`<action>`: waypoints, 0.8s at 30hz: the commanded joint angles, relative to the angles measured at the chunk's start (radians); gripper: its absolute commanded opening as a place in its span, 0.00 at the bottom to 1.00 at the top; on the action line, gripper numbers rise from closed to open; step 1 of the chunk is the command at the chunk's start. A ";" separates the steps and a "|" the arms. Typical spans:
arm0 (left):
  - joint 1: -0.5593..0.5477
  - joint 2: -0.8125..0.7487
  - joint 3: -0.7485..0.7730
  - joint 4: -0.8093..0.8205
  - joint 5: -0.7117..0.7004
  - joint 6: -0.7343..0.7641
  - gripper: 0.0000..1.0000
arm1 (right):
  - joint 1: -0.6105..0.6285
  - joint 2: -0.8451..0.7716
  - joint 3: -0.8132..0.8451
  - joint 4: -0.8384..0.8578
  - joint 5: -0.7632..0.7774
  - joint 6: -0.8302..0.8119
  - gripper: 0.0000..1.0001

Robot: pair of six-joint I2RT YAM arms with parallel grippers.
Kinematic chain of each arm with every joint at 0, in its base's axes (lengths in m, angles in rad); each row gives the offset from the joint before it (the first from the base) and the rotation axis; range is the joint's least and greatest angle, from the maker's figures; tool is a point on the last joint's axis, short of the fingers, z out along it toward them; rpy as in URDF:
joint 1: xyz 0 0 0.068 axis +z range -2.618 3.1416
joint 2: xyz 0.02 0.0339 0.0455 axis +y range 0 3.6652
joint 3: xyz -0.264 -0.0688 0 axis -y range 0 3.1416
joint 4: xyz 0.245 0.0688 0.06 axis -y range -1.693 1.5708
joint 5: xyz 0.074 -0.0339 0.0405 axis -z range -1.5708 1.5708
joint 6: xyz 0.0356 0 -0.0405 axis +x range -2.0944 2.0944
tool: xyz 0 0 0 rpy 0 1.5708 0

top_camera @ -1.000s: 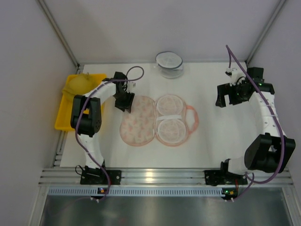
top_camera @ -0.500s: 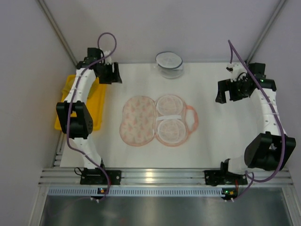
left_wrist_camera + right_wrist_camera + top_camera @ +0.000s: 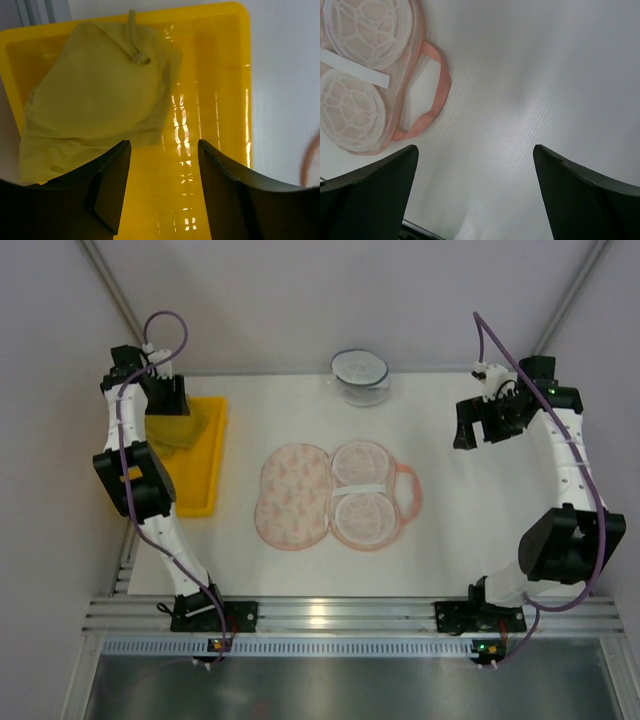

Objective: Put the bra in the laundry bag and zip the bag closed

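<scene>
Your left arm [image 3: 135, 480] has swung away from the laundry bag [image 3: 330, 495] to the yellow tray [image 3: 200, 475], since the bra [image 3: 95, 100] lies bunched at its far end. The left jaws hang apart above it, ready to descend. The right jaws, apart and empty, wait over bare counter [image 3: 520, 75] beside the opened bag.

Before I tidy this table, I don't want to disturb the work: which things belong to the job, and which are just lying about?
Job: bra; laundry bag, lying open.
Lying about: yellow tray, holding the bra; clear bowl.
</scene>
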 commanded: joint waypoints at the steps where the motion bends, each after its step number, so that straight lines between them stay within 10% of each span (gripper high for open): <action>1: 0.012 0.065 0.065 -0.021 -0.012 0.100 0.60 | 0.019 -0.005 0.006 -0.009 -0.005 -0.001 0.99; 24: -0.062 0.316 0.102 0.023 -0.084 0.028 0.51 | 0.019 -0.038 -0.049 -0.015 0.002 0.029 1.00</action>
